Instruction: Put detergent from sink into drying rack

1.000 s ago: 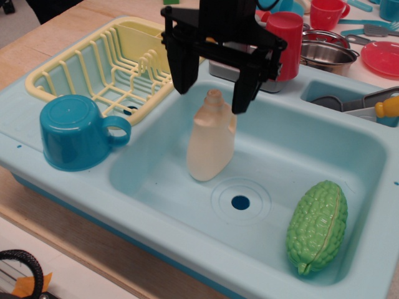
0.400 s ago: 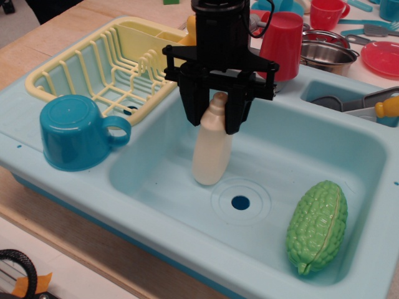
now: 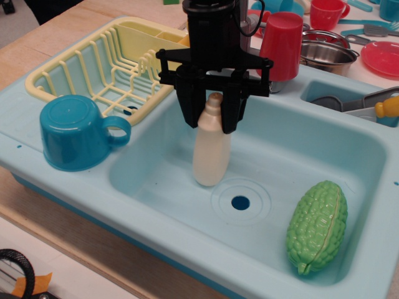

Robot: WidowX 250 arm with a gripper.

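the hand (image 3: 212, 118) is clamped narrowly on the neck of the detergent (image 3: 211, 149), gripping high so the bottle hangs upright inside the sink (image 3: 349, 149), left of the drain; the drying rack (image 3: 93, 68) waits beyond the sink's far-left corner.

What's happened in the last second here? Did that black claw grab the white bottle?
Yes. A second ago the claw hung open above the bottle, which leaned in the sink. Since then it has come down and closed its fingers on the bottle's neck, and the bottle now stands straighter, its base seemingly still on the sink floor. The drying rack, blue mug and green gourd have not moved.
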